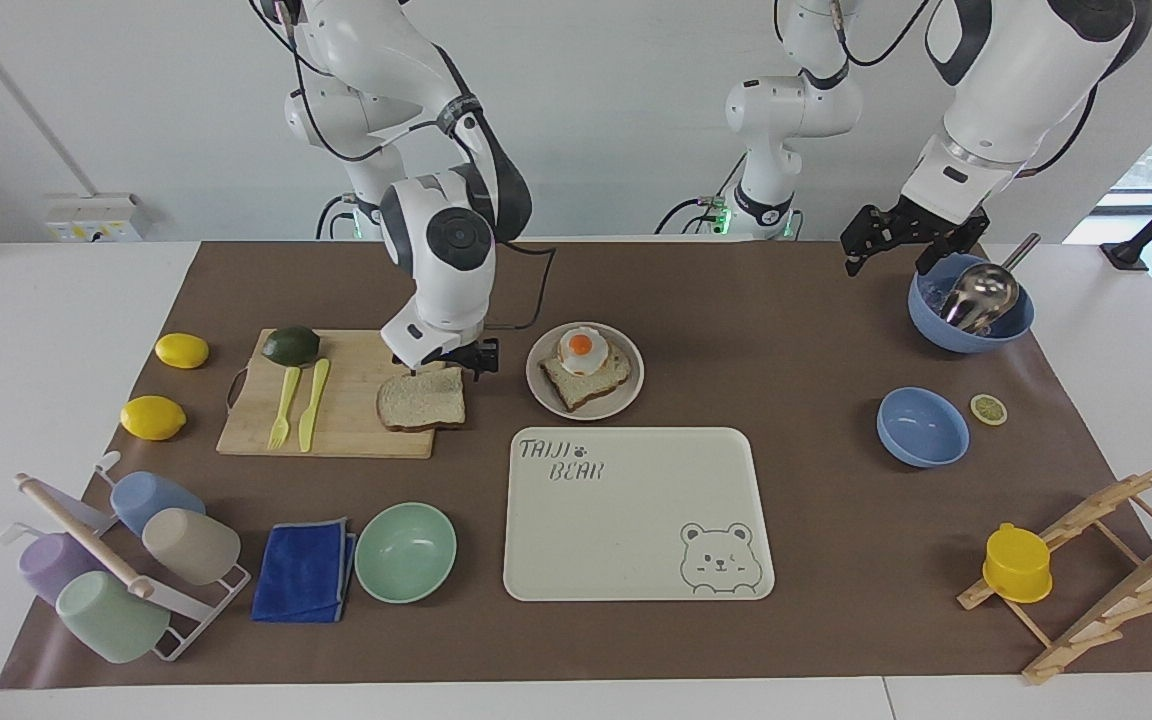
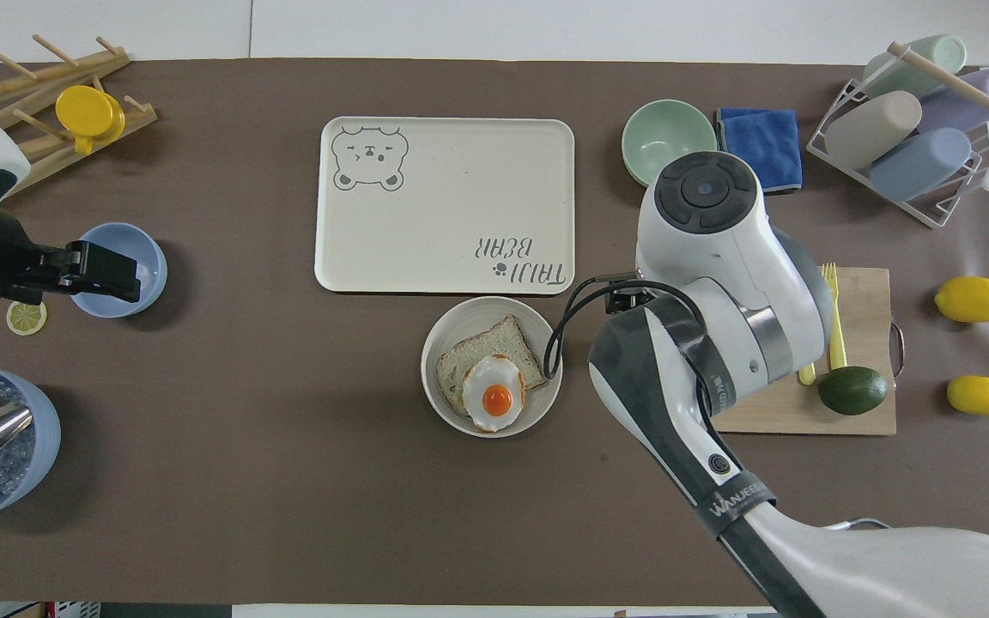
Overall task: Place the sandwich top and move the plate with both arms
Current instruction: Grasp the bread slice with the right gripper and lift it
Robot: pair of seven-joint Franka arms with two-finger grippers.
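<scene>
The sandwich top [image 1: 422,398], a pale bread slice, lies on the wooden cutting board [image 1: 346,410]; in the overhead view the right arm hides it. My right gripper [image 1: 441,360] is open and low over the slice's edge nearest the robots, its fingers still above it. The round beige plate [image 1: 538,388] sits beside the board and holds a browner slice with a fried egg [image 1: 582,352]; the plate also shows in the overhead view [image 2: 441,339]. My left gripper [image 1: 908,245] waits open and empty, raised by the small blue bowl.
The cream bear tray [image 1: 636,520] lies just farther from the robots than the plate. A mint bowl [image 1: 405,552] and a blue cloth [image 1: 304,570] sit beside it. An avocado [image 1: 290,345], a fork and a knife are on the board. A small blue bowl [image 1: 922,427] sits toward the left arm's end.
</scene>
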